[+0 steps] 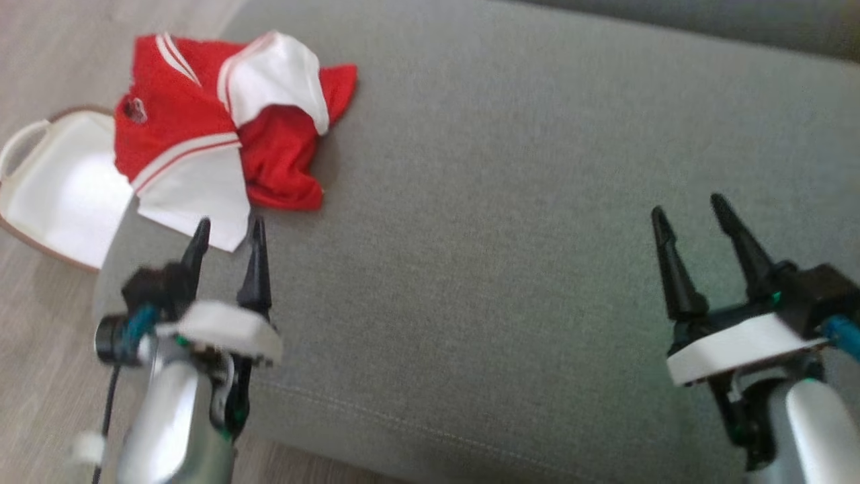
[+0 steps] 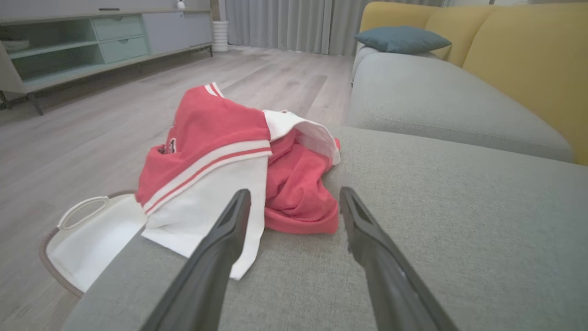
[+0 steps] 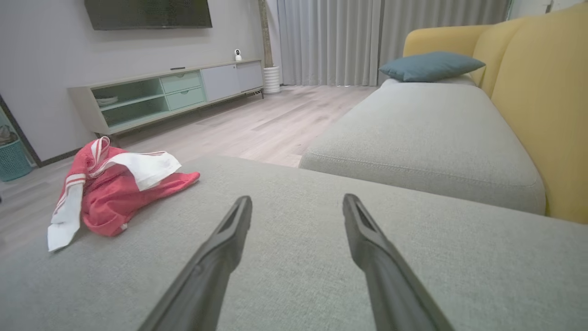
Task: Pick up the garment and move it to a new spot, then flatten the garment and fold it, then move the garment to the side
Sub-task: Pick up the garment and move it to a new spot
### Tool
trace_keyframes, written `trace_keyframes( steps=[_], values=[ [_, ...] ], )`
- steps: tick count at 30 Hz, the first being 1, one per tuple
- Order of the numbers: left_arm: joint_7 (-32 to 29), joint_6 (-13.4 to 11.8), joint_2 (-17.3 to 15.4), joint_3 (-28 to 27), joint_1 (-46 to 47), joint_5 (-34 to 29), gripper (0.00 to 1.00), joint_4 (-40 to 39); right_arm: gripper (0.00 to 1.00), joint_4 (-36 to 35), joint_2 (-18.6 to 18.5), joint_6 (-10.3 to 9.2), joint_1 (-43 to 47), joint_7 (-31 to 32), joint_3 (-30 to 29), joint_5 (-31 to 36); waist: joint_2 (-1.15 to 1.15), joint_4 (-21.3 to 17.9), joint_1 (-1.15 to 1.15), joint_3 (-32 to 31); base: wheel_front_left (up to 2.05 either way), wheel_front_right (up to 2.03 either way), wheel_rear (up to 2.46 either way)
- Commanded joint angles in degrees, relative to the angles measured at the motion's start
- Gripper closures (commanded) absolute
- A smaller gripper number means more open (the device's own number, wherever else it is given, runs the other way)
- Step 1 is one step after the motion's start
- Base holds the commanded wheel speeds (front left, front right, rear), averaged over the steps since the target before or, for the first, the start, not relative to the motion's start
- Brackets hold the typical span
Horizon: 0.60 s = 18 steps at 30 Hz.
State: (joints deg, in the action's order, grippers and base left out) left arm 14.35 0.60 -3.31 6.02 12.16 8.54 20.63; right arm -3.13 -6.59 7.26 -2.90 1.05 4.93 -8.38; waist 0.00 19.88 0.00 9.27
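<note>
Grey sofa cushion [image 1: 504, 202] carries the garment [image 1: 201, 134], crumpled at its ten o'clock corner and partly over the edge. It looks light, limp and grippy, so pinch the bunched red fold. Just short of it, the left fingers [image 1: 255, 269] stand apart; the right fingers [image 1: 672, 269], also apart, wait at four o'clock.

No legible writing; small badge [image 1: 136, 109] on the garment [image 1: 176, 124] too blurred

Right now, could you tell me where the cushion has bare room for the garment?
The grey cushion lies bare from the garment rightward to the right gripper. Its far-left corner is crowded: the garment bunched there, the left gripper open near its white hem.
</note>
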Motion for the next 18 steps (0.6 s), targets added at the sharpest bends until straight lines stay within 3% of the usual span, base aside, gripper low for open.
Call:
trace_keyframes(
  steps=[1, 10, 18],
  values=[
    [0.5, 0.8, -0.5, -2.5, 5.8, 1.2, 0.00, 2.0, 0.00, -3.2, -1.7, 0.23, -2.6, 0.7, 0.6, 0.6, 0.00, -0.8, 0.00, 5.5, 0.00, 0.00, 0.00],
    [-5.0, 1.7, -1.8, -4.0, 21.7, 4.3, 0.00, 26.1, 0.00, -7.3, -5.3, 0.23, -3.5, 4.0, -1.1, 0.3, 0.00, -2.0, 0.00, 13.1, 0.00, 0.00, 0.00],
    [-6.7, -0.1, -3.3, -4.8, 27.0, 5.0, 0.00, 36.7, 0.00, -7.8, -5.6, 0.23, -3.3, 4.2, -2.0, -0.3, 0.00, -2.6, 0.00, 14.0, 0.00, 0.00, 0.00]
  ],
)
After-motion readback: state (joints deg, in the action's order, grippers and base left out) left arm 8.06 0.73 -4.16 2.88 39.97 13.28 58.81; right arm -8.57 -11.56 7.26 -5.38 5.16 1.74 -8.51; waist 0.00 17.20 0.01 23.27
